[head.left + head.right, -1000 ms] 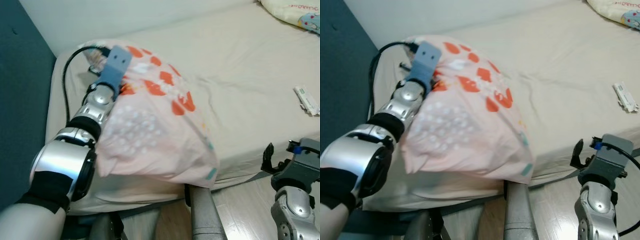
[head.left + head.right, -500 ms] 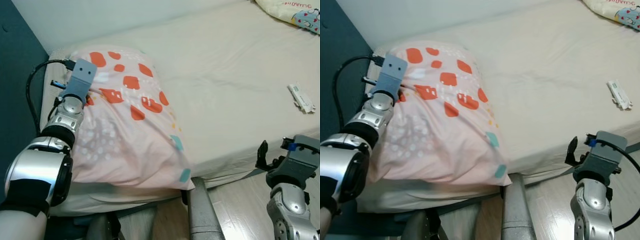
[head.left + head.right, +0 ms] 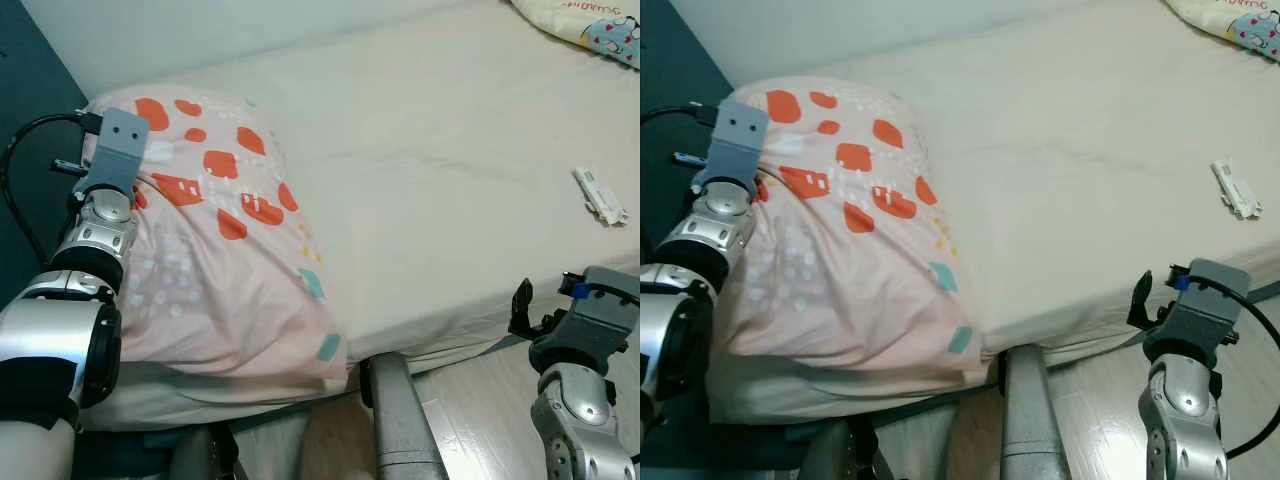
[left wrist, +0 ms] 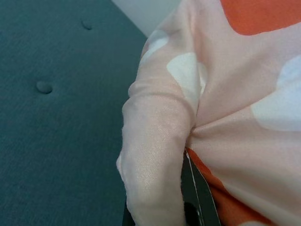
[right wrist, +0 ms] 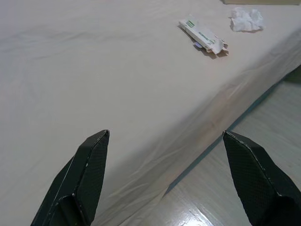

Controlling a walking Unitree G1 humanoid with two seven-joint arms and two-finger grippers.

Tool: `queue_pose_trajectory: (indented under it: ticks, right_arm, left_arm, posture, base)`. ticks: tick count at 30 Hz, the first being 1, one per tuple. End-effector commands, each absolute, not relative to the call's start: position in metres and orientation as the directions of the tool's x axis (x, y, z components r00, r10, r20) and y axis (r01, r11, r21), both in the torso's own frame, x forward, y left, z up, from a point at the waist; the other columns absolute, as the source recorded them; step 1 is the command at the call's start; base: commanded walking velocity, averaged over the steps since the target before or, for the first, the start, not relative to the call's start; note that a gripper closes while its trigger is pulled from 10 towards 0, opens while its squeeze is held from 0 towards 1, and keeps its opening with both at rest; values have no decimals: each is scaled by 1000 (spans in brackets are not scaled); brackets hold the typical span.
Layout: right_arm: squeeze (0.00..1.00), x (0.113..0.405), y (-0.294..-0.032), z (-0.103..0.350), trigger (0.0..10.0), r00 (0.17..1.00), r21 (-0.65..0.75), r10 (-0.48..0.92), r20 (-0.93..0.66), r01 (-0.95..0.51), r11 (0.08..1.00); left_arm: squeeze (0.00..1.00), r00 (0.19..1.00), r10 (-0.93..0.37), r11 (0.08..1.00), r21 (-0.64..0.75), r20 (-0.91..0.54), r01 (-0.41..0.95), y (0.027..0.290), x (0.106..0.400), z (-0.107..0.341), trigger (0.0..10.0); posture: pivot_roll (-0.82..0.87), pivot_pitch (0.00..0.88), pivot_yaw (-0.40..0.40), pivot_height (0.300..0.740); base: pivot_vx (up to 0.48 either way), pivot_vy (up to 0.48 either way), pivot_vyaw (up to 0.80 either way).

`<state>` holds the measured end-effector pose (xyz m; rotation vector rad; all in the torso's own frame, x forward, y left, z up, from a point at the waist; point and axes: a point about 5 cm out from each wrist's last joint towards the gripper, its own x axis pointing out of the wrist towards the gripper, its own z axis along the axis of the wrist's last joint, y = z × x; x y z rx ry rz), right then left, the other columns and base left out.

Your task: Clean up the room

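left gripper [image 4: 197, 207] mostly hidden under pillow [image 3: 220, 260] fabric; far cushion [image 3: 585, 25] cropped

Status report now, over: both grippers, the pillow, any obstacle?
Left gripper shut on pillow, at bed corner. Right gripper open, idle beside bed. Wrapper on mattress, not in the way.

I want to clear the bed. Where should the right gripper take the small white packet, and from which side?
Probably from above, closing across the narrow width of the white packet near its middle. It lies flat on the bed sheet, long and thin, so the long edges give the fingers something to pinch. The right gripper is open, at the mattress edge.
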<state>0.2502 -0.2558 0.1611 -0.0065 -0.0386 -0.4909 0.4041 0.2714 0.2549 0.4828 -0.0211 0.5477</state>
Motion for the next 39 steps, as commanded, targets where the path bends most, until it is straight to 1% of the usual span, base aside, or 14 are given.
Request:
queue_pose_trajectory:
  ticks: [1,5,21,22,23,25,26,28,29,30,31,34,36,39]
  right_arm:
    - [0,250,-253,157,10000,885,2,-465,14,465,885]
    - [0,250,-252,155,10000,887,5,-462,10,462,887]
    - [0,255,-247,154,10000,898,10,-441,3,441,898]
    - [0,255,-247,153,10000,899,11,-438,1,438,899]
    - [0,256,-246,153,10000,900,11,-436,0,436,900]
    - [0,257,-246,152,10000,901,11,-434,-1,434,901]
    - [0,258,-245,153,10000,902,12,-431,0,431,902]
    - [0,258,-245,153,10000,903,12,-429,1,429,903]
    - [0,259,-244,153,10000,904,12,-428,1,428,904]
    - [0,259,-244,153,10000,904,12,-428,1,428,904]
    - [0,258,-244,154,10000,904,12,-427,2,427,904]
    - [0,258,-244,154,10000,904,12,-427,2,427,904]
    - [0,257,-245,153,10000,903,10,-429,2,429,903]
    - [0,257,-246,154,10000,903,9,-430,3,430,903]
  left_arm:
    - [0,775,604,665,418,185,-618,302,392,265,0]
    - [0,745,638,644,397,194,-654,315,387,269,0]
    - [0,752,607,569,521,258,-637,319,385,276,0]
    - [0,765,597,580,530,241,-619,318,385,272,1961]
    - [0,777,586,581,550,229,-600,316,386,268,9059]
    - [0,785,579,583,562,220,-587,315,387,265,9059]
    - [0,787,580,583,568,209,-581,314,387,261,10000]
    - [0,789,581,577,582,201,-573,314,386,257,10000]
    - [498,789,584,576,589,189,-567,314,386,252,10000]
    - [498,789,584,576,589,189,-567,314,386,252,10000]
    - [1000,794,584,579,599,169,-553,313,386,246,10000]
    - [1000,794,584,579,599,169,-553,313,386,246,10000]
    - [1000,818,560,574,651,131,-497,307,387,233,10000]
    - [1000,825,551,568,666,129,-483,304,387,229,10000]
  posture:
    - [-364,320,161,569]
    - [-354,319,157,569]
    - [-337,313,148,569]
    - [-322,305,144,569]
    - [-319,304,144,569]
    - [-319,304,144,569]
    - [-319,304,144,569]
    - [-324,300,141,569]
    - [-324,300,141,569]
    - [-324,300,141,569]
    - [-324,300,141,569]
    - [-324,300,141,569]
    - [-334,298,141,569]
    - [-337,298,141,569]
  base:
    - [0,0,0]
    - [0,0,0]
    - [0,0,0]
    - [0,0,0]
    - [0,0,0]
    - [0,0,0]
    - [0,0,0]
    - [0,0,0]
    - [0,0,0]
    - [0,0,0]
    - [0,0,0]
    - [0,0,0]
    - [0,0,0]
    - [0,0,0]
